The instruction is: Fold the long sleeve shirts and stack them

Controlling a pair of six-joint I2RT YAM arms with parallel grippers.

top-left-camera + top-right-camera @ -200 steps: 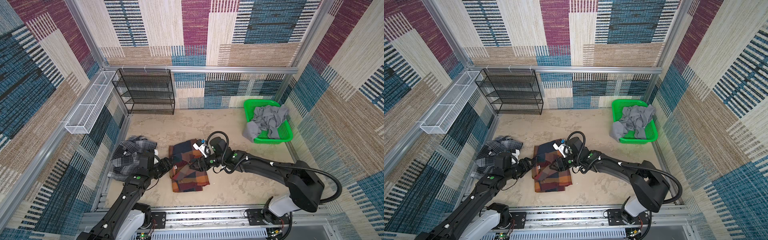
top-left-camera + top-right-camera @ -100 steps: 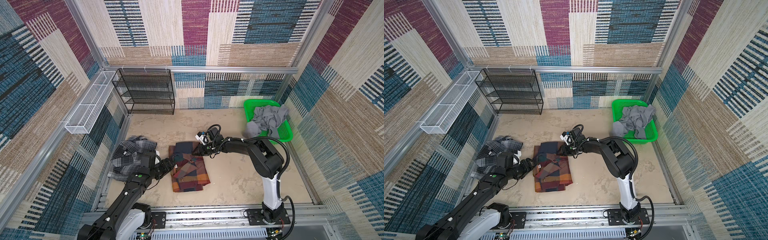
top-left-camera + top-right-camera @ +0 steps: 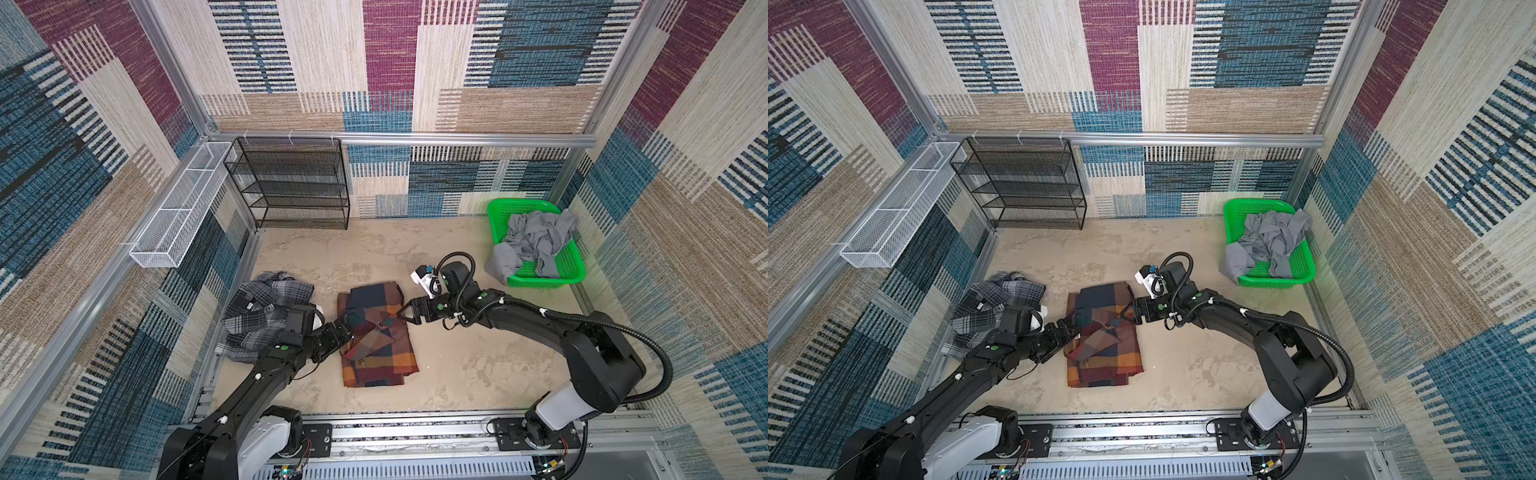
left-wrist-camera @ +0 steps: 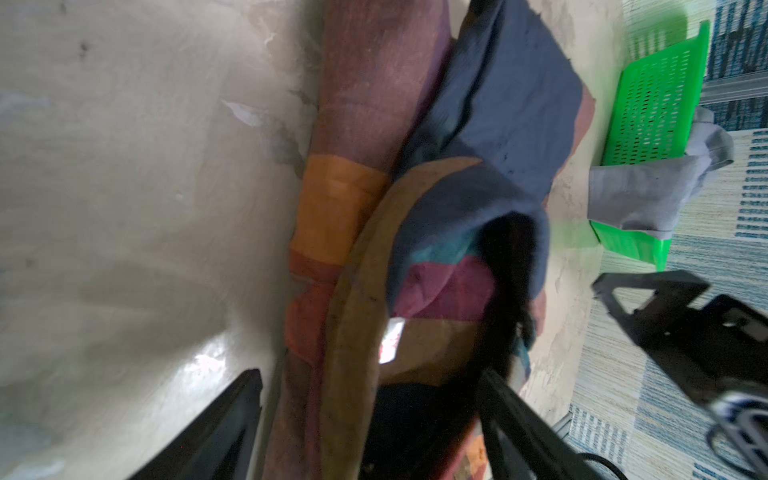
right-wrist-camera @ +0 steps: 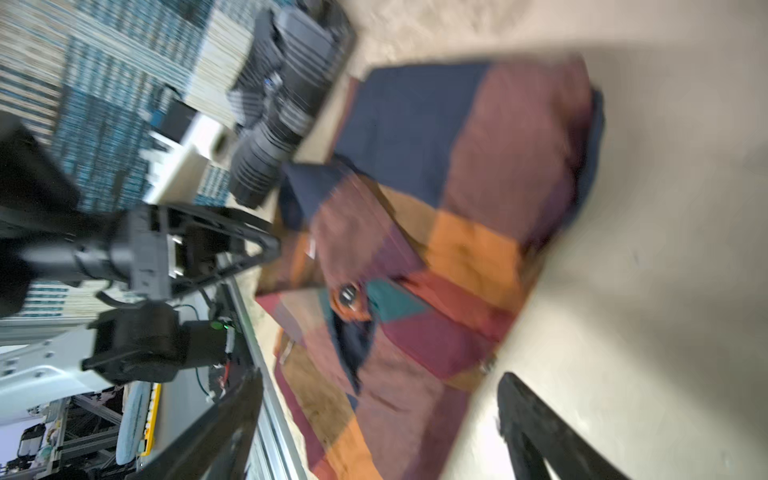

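The navy, orange and red plaid shirt (image 3: 376,345) lay folded on the floor, low in the centre of a top view. The left gripper (image 3: 349,332) sat at its left edge, jaws spread wide around loose fabric. The right gripper (image 3: 404,313) hovered at its upper right edge, jaws apart and holding nothing. The grey plaid shirt (image 3: 257,316) lay crumpled further left.
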